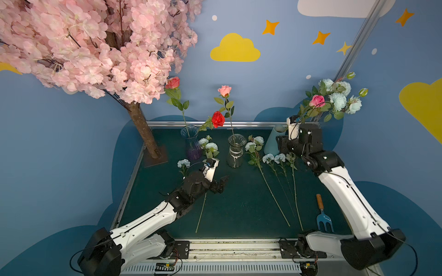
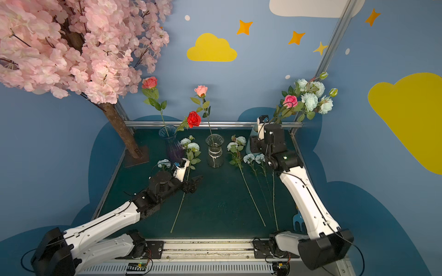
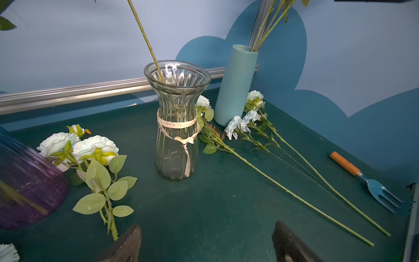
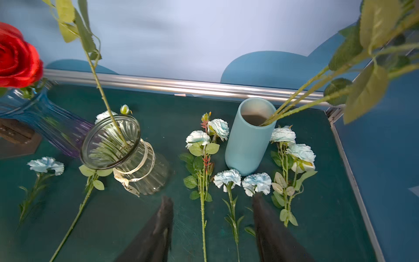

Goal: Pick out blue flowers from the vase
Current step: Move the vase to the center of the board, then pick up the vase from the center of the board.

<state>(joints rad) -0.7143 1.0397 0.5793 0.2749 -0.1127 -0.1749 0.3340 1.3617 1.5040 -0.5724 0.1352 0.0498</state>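
Note:
Blue flowers (image 1: 338,100) (image 2: 309,100) stand in the light blue vase (image 1: 275,141) (image 4: 247,145) at the back right, together with a pink rose (image 1: 317,100). Several more blue flowers (image 1: 267,158) (image 4: 226,178) lie on the green mat in front of that vase. My right gripper (image 4: 212,199) hangs open over these lying stems, holding nothing. Another blue cluster (image 1: 210,147) (image 3: 90,147) and a single bloom (image 1: 183,163) lie on the left. My left gripper (image 1: 221,185) (image 3: 206,229) is open just above the mat beside that cluster's stem, empty.
A clear glass vase (image 1: 235,150) (image 3: 176,118) holds a pink rose (image 1: 224,90). A purple glass vase (image 1: 191,143) holds a coral and a red rose (image 1: 218,118). The blossom tree's trunk (image 1: 143,133) stands back left. A small garden fork (image 1: 323,215) lies front right.

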